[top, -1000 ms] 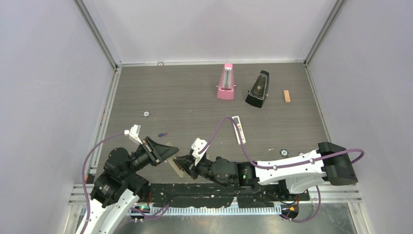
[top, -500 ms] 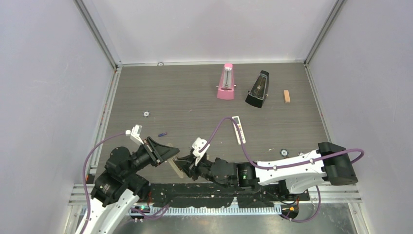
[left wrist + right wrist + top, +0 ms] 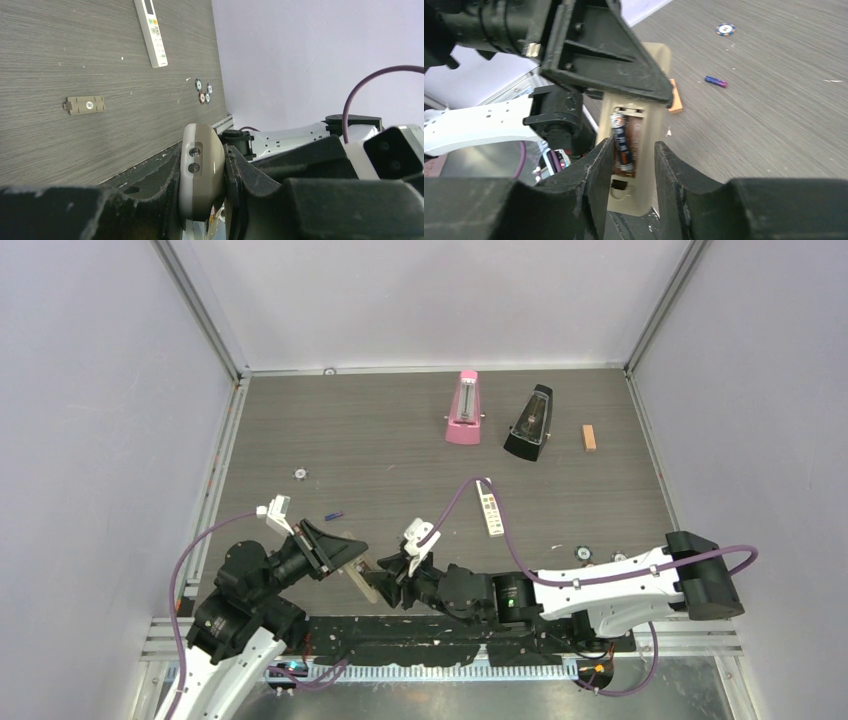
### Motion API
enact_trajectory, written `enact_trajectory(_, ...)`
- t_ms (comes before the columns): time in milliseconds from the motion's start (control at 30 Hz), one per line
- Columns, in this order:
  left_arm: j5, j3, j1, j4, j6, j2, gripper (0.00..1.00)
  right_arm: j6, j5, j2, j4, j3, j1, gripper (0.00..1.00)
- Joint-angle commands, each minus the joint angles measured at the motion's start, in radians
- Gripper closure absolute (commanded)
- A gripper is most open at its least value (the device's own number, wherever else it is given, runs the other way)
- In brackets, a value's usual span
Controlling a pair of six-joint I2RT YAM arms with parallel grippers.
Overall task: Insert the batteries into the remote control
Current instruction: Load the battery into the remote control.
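Note:
My left gripper [image 3: 202,172] is shut on the remote control [image 3: 201,165], holding it on edge near the table's front edge. The remote control's [image 3: 649,125] grey-beige back faces my right wrist camera, with the battery bay uncovered. A dark battery [image 3: 622,145] lies in the left slot of that bay. My right gripper [image 3: 634,157] is open, one finger on each side of the remote's lower end, and grips nothing. A bluish-purple battery [image 3: 715,81] lies loose on the table beyond. From above, my two grippers meet at the remote control [image 3: 366,586].
The loose battery cover [image 3: 85,104] and a broader white remote [image 3: 489,506] lie on the table. A pink metronome [image 3: 463,410], a black metronome [image 3: 529,423] and an orange block [image 3: 589,437] stand at the back. Poker chips [image 3: 203,92] lie to the right.
My right gripper has opened and let go of the dark battery, which now rests in the bay. The right arm has shifted slightly to the right. My left gripper has not moved.

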Motion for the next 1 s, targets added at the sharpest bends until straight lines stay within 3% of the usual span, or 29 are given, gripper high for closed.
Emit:
enact_trajectory(0,0.036,0.034,-0.001,0.075,0.008,-0.002,1.00,0.044,0.085,-0.065,-0.061,0.015,-0.012,0.57)
enact_trajectory(133,0.038,0.029,0.000,0.066,0.022,-0.002,1.00,0.088,0.072,-0.102,-0.103,0.027,-0.017,0.47)
enact_trajectory(333,0.051,0.033,0.000,0.053,0.046,0.005,1.00,0.107,-0.008,-0.081,-0.173,0.079,-0.021,0.23)
enact_trajectory(467,0.069,0.041,0.000,0.048,0.064,0.020,1.00,0.107,-0.029,-0.034,-0.211,0.122,-0.025,0.19)
enact_trajectory(733,0.086,0.059,0.000,0.076,0.073,0.052,1.00,0.141,-0.036,0.024,-0.240,0.160,-0.050,0.21)
enact_trajectory(967,0.096,0.054,-0.001,0.084,0.077,0.052,1.00,0.197,-0.089,0.021,-0.257,0.150,-0.092,0.39)
